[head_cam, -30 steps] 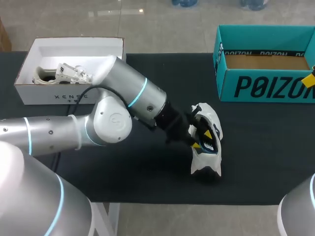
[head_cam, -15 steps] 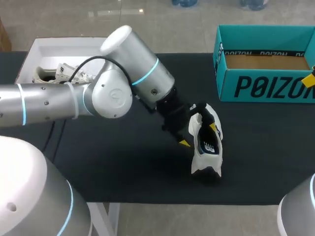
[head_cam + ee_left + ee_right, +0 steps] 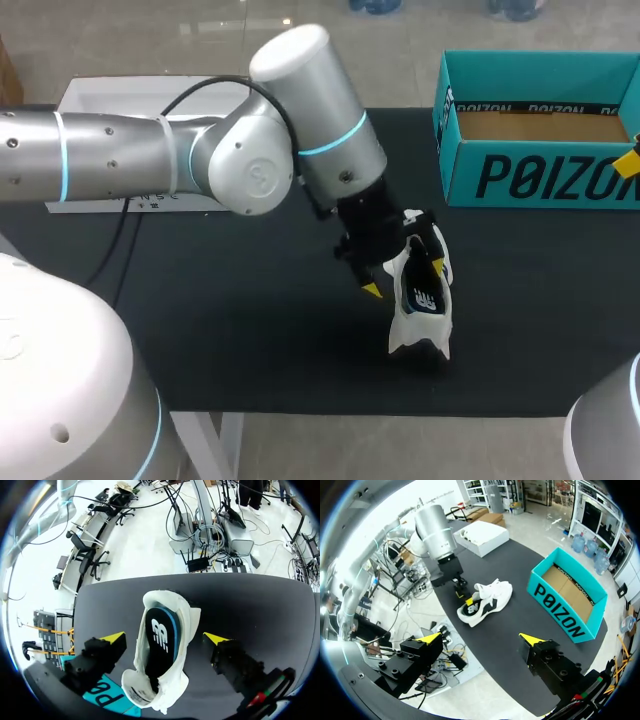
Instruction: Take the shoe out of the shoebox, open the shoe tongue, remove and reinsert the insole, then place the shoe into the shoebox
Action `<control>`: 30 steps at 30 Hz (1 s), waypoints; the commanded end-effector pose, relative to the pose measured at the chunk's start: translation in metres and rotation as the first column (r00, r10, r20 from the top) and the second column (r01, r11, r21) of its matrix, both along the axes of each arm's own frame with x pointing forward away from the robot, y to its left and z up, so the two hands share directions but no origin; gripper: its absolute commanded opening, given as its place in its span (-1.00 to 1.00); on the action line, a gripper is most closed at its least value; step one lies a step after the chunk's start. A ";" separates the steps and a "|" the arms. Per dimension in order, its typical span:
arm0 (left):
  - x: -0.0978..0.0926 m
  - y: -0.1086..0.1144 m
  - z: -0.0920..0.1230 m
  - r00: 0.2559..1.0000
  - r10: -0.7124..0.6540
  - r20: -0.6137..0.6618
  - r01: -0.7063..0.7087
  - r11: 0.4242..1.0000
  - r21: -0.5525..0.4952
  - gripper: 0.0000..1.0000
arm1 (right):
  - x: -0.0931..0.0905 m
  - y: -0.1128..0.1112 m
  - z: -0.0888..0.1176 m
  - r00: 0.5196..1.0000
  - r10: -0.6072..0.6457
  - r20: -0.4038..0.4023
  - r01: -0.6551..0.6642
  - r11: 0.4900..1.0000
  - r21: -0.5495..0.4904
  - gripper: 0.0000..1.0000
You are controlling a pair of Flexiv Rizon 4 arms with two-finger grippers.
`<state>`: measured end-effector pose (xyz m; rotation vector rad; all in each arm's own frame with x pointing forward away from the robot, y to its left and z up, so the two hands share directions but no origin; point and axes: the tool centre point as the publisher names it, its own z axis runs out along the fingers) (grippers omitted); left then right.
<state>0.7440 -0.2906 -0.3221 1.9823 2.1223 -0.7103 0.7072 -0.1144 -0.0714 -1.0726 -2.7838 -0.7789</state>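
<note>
**left gripper straddling the shoe, insole step in hand**

your white mesh sneaker (image 3: 415,325) is out of its box and lies on the black table (image 3: 250,340), right of the middle and near the front edge. its mouth is spread wide, so the dark, blue-edged insole (image 3: 159,642) shows down its length. your left gripper (image 3: 164,638) hangs over the shoe with its fingers spread wide, one on each side, neither touching it and nothing in its grasp. your right gripper (image 3: 481,639) is up and off by the table's right edge, also wide open and empty.

the open teal cardboard shoebox (image 3: 540,175) stands at the back right corner. a white cardboard box (image 3: 120,95) sits at the back left corner, mostly hidden behind your left arm.

this looks like the insole stage, though you cannot tell whether the insole is fully seated. next, bring the fingers down and close on the shoe's sides squarely, since the soft upper may fold.
</note>
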 end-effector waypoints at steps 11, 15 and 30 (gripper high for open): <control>-0.012 -0.012 -0.006 0.991 0.027 0.131 -0.034 0.998 0.051 -1.00 | 0.003 0.001 0.001 1.000 0.001 -0.006 -0.001 1.000 -0.003 1.00; -0.014 -0.010 -0.012 0.992 0.020 0.121 -0.029 0.997 0.073 -1.00 | 0.003 0.001 0.001 1.000 0.001 -0.006 -0.001 1.000 -0.003 1.00; -0.013 -0.001 -0.028 0.996 0.007 0.093 -0.021 0.989 0.149 -1.00 | 0.003 0.001 0.001 1.000 0.001 -0.006 -0.001 1.000 -0.003 1.00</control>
